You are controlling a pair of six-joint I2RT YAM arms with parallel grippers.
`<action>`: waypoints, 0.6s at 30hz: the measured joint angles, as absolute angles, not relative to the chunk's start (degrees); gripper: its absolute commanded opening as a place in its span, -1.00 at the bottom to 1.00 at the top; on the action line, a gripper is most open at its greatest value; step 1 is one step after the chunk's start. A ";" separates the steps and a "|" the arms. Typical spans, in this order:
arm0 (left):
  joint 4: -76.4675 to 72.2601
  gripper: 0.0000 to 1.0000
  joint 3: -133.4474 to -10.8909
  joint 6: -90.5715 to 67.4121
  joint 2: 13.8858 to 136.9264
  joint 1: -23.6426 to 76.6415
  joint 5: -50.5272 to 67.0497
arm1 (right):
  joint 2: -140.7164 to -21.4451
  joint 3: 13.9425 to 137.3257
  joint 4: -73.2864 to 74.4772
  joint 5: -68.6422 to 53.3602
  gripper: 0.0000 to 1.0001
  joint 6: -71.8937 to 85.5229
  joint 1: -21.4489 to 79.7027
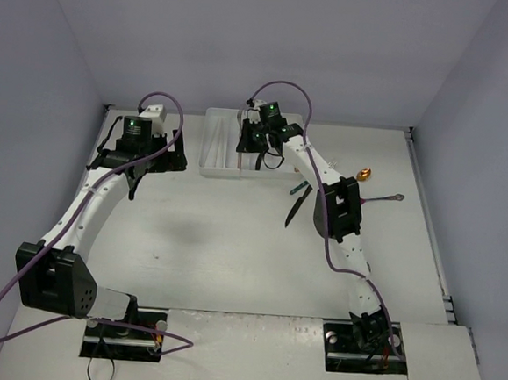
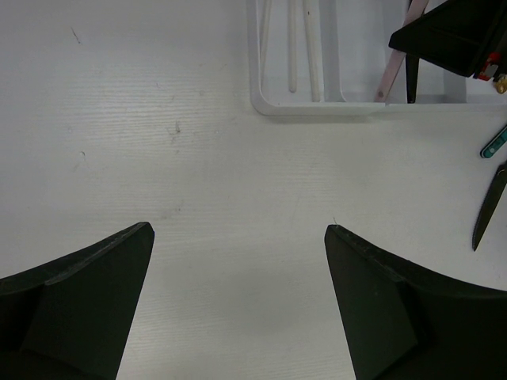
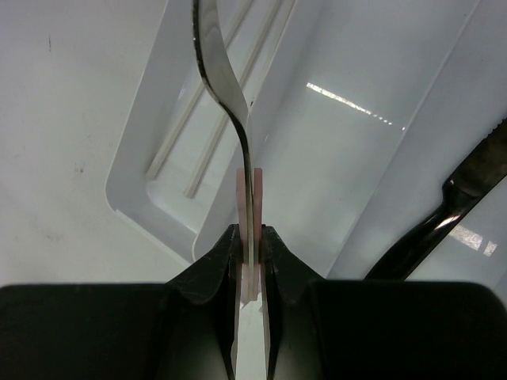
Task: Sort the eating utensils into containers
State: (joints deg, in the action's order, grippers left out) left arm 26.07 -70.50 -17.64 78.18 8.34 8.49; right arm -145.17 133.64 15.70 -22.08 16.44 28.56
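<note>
Now | pink-handled utensil (image 3: 226, 87) clamped in right gripper (image 3: 251, 239) | over tray (image 3: 136, 184)

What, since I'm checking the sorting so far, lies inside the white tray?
Pale slim sticks lie in one left compartment, a black knife farther right. The right gripper, shut on a pink-handled utensil over the tray, hides the rest.

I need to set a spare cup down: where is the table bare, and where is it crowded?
Bare: the wide table stretch on the near side of the tray, and under the open left gripper. Crowded: right of the tray, around the black knife, teal-handled piece and gold spoon.
</note>
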 measured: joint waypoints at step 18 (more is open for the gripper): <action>26.09 0.76 -69.54 -17.63 77.67 7.78 8.54 | -150.55 137.41 13.78 -21.36 -0.99 16.30 28.97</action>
State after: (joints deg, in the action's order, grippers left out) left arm 26.09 -69.54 -17.63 77.67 7.78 8.54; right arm -150.55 137.41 13.78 -21.36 16.30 28.97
